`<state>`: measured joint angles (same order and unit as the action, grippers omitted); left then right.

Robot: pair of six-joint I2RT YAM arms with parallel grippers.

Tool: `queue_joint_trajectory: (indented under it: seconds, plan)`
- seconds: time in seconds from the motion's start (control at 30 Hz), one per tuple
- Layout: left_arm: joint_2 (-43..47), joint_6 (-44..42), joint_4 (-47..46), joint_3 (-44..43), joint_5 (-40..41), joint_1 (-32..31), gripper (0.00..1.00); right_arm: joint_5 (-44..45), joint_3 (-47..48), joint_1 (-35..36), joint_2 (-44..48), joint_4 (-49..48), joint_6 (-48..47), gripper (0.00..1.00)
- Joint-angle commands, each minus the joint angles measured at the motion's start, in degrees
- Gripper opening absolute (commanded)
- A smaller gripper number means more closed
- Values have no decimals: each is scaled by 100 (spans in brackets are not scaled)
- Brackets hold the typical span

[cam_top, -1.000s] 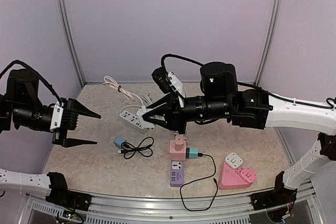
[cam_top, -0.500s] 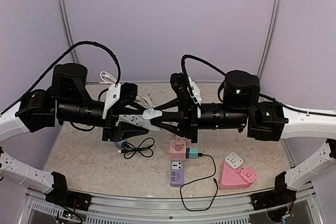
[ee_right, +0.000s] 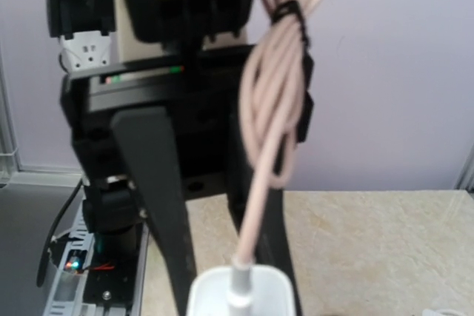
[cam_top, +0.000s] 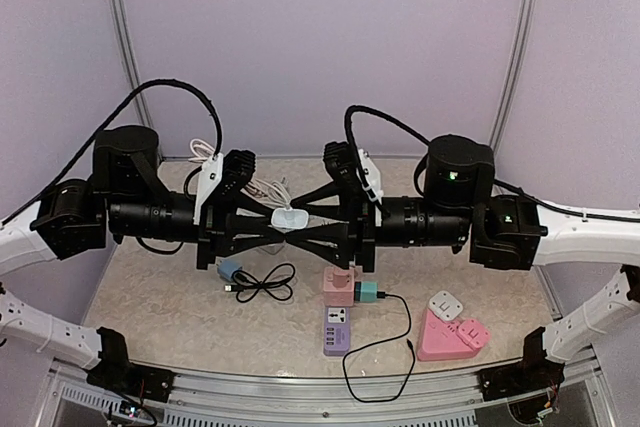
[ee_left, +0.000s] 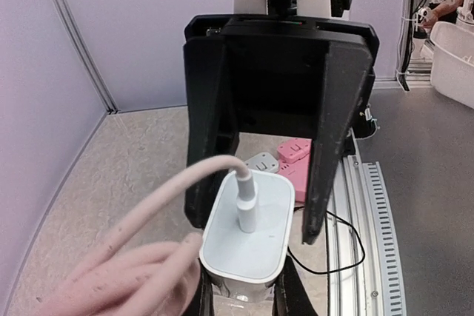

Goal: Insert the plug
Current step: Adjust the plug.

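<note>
The left gripper [cam_top: 272,223] is clamped tight on the white charger [ee_left: 248,234], its two fingers pinching the lower end of the block at the bottom of the left wrist view. The right gripper [cam_top: 305,223] faces it head-on from the other side. Its long black fingers [ee_left: 337,138] stand a little apart and flank the charger closely (a thin gap seems to show on one side). I cannot tell whether its pads press on the block.

The charger hangs in the air between the two arms, above the middle of the table [cam_top: 150,277] and just behind a pink adapter [cam_top: 340,283]. It is a glossy white block with rounded corners. A pale, pinkish-white cable [ee_left: 167,201] is plugged into the centre of its face through a white connector. The cable leads off into a looped bundle [ee_right: 275,94] bound with a dark tie.

On the table below lie a purple power strip [cam_top: 336,330], a pink triangular socket block [cam_top: 452,335] and a coiled black cable [cam_top: 265,282].
</note>
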<state>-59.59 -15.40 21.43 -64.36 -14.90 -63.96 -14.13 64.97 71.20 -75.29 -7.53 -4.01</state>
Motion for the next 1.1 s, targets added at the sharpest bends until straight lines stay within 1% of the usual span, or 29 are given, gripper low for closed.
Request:
queue_joint_trajectory:
  seconds: [0.0,0.03,0.07,0.1,0.17,0.23,0.33,0.47,0.5,0.57,0.6,0.73,0.8,0.93,0.97,1.0,1.03,1.07]
  plan:
    - [115,105,-348,90,52,20,0,326,-243,58,232,-303,103,70]
    - [143,172,-406,90,-27,68,0,421,-464,54,349,-551,121,76]
    - [168,245,-470,90,-121,115,0,466,-691,54,458,-846,153,80]
    - [195,318,-551,90,-227,171,0,499,-857,52,526,-1061,198,81]
    - [215,408,-710,98,-377,224,0,557,-1027,58,567,-1418,308,80]
    - [224,416,-818,116,-515,235,0,587,-1053,49,503,-1625,386,78]
    - [220,416,-843,125,-590,233,0,629,-940,51,315,-1636,391,73]
    - [233,471,-867,163,-627,232,0,576,-816,46,155,-1709,555,62]
    - [246,478,-912,195,-649,237,0,482,-742,49,100,-1743,547,50]
    - [242,476,-929,204,-684,240,0,386,-660,43,55,-1716,515,37]
    - [238,476,-948,212,-709,240,0,337,-631,43,27,-1697,511,31]
    - [227,531,-1010,275,-706,262,0,74,-561,37,12,-1664,497,16]
    - [236,575,-1054,335,-700,283,0,44,-528,34,22,-1604,472,1]
    - [253,446,-994,386,-678,314,0,164,-549,36,122,-1419,466,0]
    - [261,254,-880,389,-655,321,4,274,-549,31,160,-1314,464,0]
    - [292,-221,-715,389,-647,320,24,436,-535,27,209,-1112,470,0]
    - [330,-737,-433,381,-627,317,52,584,-490,12,254,-839,504,0]
    - [396,-1327,-140,366,-529,310,72,734,-432,-21,292,-510,557,0]
